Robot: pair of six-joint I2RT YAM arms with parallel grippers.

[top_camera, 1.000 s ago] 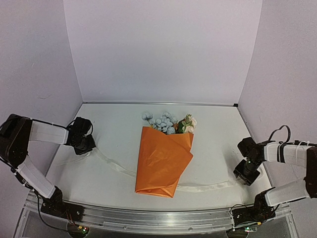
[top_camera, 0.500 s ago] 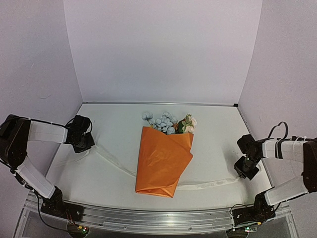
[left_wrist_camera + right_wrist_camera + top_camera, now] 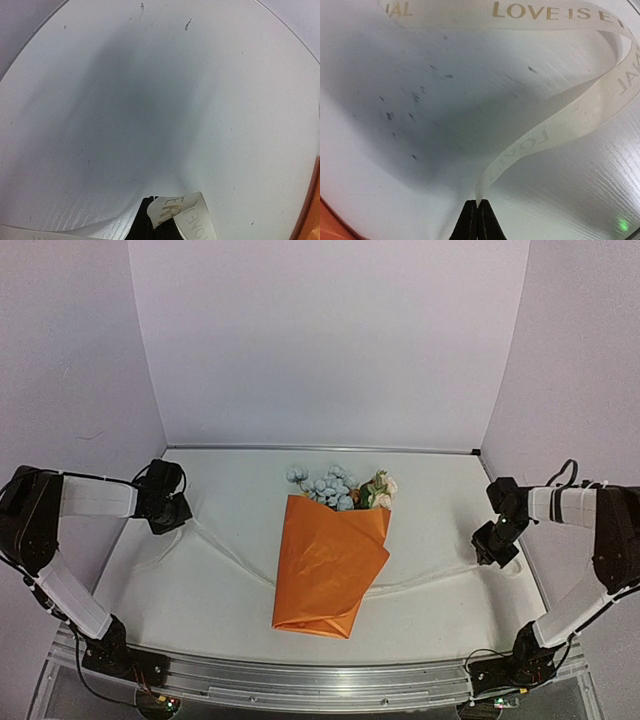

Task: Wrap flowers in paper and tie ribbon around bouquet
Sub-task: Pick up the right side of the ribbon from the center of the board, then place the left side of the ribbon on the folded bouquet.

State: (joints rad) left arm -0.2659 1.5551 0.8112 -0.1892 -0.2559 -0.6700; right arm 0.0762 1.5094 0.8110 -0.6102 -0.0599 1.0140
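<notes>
Grip comes first at the left of the overhead view: the left gripper (image 3: 170,517) is clamped shut on one end of the long, floppy cream-white fabric ribbon (image 3: 228,552). Its wrist view shows the dark tips (image 3: 152,222) pinching the printed band (image 3: 189,215) just above the white table (image 3: 230,475). From there the ribbon sags rightward and toward the lower frame until it meets the large glossy orange sheet of paper (image 3: 328,570).

At frame centre that paper is folded into a cone around the small bunch of artificial flowers (image 3: 335,485), pale blue and cream blooms poking out at the upper end. The bouquet's long axis runs bottom to top of the frame, and the ribbon crosses it sideways, apparently passing beneath the paper, though the crossing itself is hidden.

Further right the ribbon reappears and curves up to the right gripper (image 3: 497,548), also pinched shut on its end, as its wrist view confirms (image 3: 479,217) with the band (image 3: 560,125) looping away.

So the bouquet lies inward of both claws, about midway, neither arm clearly nearer. The tie likely calls for drawing both ends inward and over the paper's middle.
</notes>
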